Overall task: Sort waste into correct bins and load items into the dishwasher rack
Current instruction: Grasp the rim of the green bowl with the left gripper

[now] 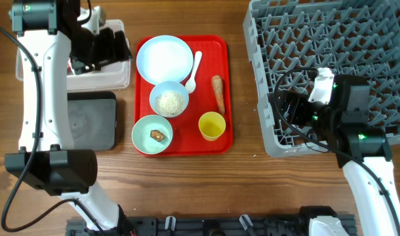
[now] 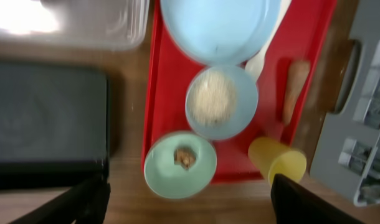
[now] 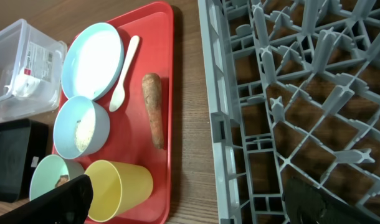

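**Entry 1.** Left gripper (image 2: 190,183): fingers (image 2: 84,202) spread wide, nothing between them. In the overhead view it stands above the clear tub (image 1: 118,77), off the 10 o'clock corner of the red tray (image 1: 220,49). The red-and-white wrapper (image 3: 31,59) lies inside that tub.

**Entry 2.** Right gripper (image 3: 187,186): fingers (image 3: 59,199) spread wide, empty. It hangs over the 9 o'clock rim of the dishwasher rack (image 1: 357,39), near the red tray.

**Entry 3.** Carrot-like stick (image 1: 218,94): waste, not yet binned.
- It lies on the red tray near its 3 o'clock edge, with its long axis running 12 to 6.
- It touches neither the white spoon (image 1: 193,72) nor the yellow cup (image 1: 212,126).
- It lies at 9 o'clock from the right gripper, and at 4 o'clock from the left gripper, with the pale blue plate (image 1: 164,58) between them.
- Judgement: the right arm is nearer. A grasp would want the jaws closing 9 to 3, across the stick.

**Entry 4.** Remaining tray contents:
- The light blue bowl (image 1: 168,99) sits at the centre and holds rice-like grains (image 2: 210,102).
- The mint green bowl (image 1: 152,134) sits at 7 o'clock and holds the brown lump (image 2: 185,158).
- The plate sits at 12 o'clock, with the spoon at its 4 o'clock.
- The cup stands upright at 5 o'clock.

**Entry 5.** Black tray (image 1: 88,124): at 6 o'clock of the tub and 9 o'clock of the red tray.

**Status (judged).** Sorting is partway done. No dish shows in the rack.
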You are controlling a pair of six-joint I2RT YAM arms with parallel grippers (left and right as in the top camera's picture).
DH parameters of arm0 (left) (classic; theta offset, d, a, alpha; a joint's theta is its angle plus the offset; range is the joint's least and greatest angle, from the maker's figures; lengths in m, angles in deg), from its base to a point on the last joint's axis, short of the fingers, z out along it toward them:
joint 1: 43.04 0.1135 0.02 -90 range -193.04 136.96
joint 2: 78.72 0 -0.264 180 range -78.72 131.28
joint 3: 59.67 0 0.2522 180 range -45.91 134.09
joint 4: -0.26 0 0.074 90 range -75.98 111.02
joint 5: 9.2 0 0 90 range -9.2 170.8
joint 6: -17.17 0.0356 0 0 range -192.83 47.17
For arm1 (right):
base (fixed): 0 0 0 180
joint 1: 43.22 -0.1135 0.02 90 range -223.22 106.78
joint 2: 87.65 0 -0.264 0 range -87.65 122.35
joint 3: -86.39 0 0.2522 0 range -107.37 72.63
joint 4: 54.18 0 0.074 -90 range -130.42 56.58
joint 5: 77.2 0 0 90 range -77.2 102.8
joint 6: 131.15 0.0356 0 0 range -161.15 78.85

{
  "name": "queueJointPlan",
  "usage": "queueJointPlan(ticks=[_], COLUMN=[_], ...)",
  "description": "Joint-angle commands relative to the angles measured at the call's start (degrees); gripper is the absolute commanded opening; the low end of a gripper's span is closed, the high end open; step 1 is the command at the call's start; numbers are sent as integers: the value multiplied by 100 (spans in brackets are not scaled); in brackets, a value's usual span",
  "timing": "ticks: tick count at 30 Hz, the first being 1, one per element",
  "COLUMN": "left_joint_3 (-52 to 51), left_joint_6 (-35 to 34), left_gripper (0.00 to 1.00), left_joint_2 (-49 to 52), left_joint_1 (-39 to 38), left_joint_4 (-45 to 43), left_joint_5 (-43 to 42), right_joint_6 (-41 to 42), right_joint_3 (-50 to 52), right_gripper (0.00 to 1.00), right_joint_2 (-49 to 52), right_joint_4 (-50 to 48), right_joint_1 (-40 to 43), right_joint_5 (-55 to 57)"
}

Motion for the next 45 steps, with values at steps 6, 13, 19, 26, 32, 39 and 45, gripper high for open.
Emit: queueJointPlan(ticks=[6, 13, 19, 26, 32, 39, 45], left_joint_3=[-916, -3279, -5101, -6194, -6382, -6671, -6743], left_joint_6=[-155, -883, -549, -560, -817, -1235, -1681], left_gripper=[79, 82, 75, 57, 46, 38, 26], left_joint_2=[-459, -1626, -2044, -1928, -1722, -1513, -1410], left_joint_1=[-903, -1484, -1893, -2260, -2398, -2669, -2865], left_joint_4=[109, -1488, -2957, -4371, -4463, -4682, -4715], left_joint_5=[249, 334, 238, 249, 297, 525, 1023], right_joint_6=[-11, -13, -15, -9, -11, -9, 4], right_joint_3=[-107, -107, -105, -105, -103, -103, -103], right_gripper=[100, 100, 100, 100, 100, 100, 100], right_joint_2=[39, 39, 39, 39, 59, 199, 328], right_joint_4=[-28, -33, -33, 7, 74, 136, 212], right_joint_1=[-26, -28, -28, -28, -26, -28, -28], right_joint_5=[-94, -92, -92, -94, -94, -94, -96])
